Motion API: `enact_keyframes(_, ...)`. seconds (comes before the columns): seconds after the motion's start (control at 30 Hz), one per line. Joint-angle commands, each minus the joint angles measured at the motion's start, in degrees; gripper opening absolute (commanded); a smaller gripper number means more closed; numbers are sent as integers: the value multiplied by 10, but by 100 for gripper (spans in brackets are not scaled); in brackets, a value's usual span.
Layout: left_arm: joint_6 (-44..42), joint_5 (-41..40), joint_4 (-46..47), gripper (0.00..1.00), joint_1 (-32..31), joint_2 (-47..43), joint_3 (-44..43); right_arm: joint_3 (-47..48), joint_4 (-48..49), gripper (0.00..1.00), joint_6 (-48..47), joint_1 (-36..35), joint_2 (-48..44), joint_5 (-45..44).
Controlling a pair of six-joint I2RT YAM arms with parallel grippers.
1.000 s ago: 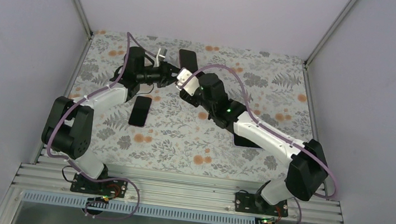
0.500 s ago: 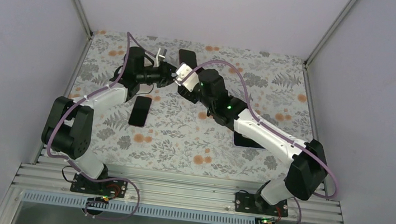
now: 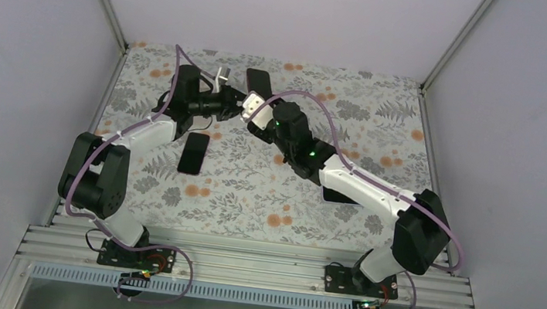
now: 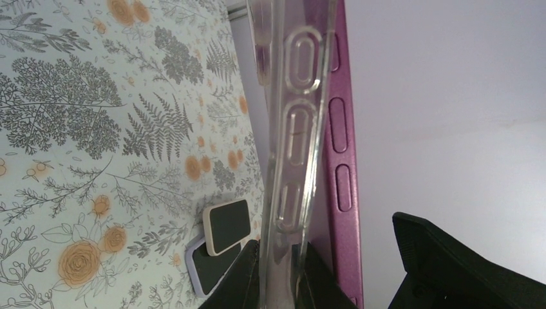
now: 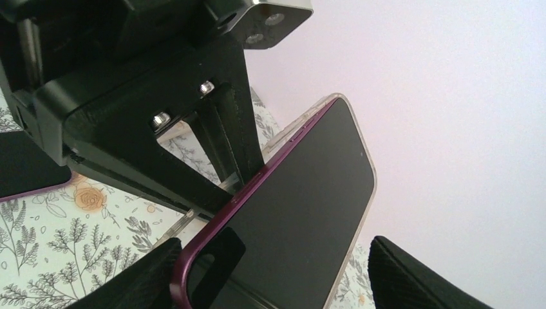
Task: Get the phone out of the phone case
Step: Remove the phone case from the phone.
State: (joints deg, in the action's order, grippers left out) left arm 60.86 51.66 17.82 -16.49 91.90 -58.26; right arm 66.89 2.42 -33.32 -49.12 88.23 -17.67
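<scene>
In the top view my left gripper [image 3: 235, 99] holds a phone in its case [image 3: 258, 80] above the back of the table. In the left wrist view the left gripper [image 4: 283, 283] is shut on the edge of the clear case [image 4: 293, 129]. The purple phone [image 4: 338, 161] stands apart from that edge. My right gripper [image 3: 248, 97] meets it from the right. In the right wrist view the right gripper [image 5: 270, 273] is open, with a finger on each side of the phone's dark screen [image 5: 302, 206]. The phone's purple corner [image 5: 183, 257] is lifted out of the case.
A second dark phone [image 3: 193, 152] lies flat on the floral table cover [image 3: 251, 191] below the left gripper. A dark object [image 3: 340, 195] lies partly under the right arm. Two small pale-rimmed dark slabs [image 4: 222, 228] lie on the table. Walls close in the left, right and back.
My right gripper has moved up and left, closer to the left gripper and the phone. The left arm has stayed still.
</scene>
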Motion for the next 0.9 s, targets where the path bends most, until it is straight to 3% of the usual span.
enact_keyframes(0.0,7,15,41,2,3,-7,-4,-27,39,65,-32,-4,5,-41)
enact_keyframes(0.33,15,16,49,2,1,-7,1,-70,159,56,-115,-2,33,-113)
enact_keyframes(0.43,17,16,51,2,-1,-8,5,-71,182,49,-129,-2,37,-122)
enact_keyframes(0.7,16,9,45,2,-1,-5,7,-53,160,5,-119,-3,12,-122)
enact_keyframes(0.87,1,-9,20,2,0,-1,3,-38,114,4,-82,-3,-21,-104)
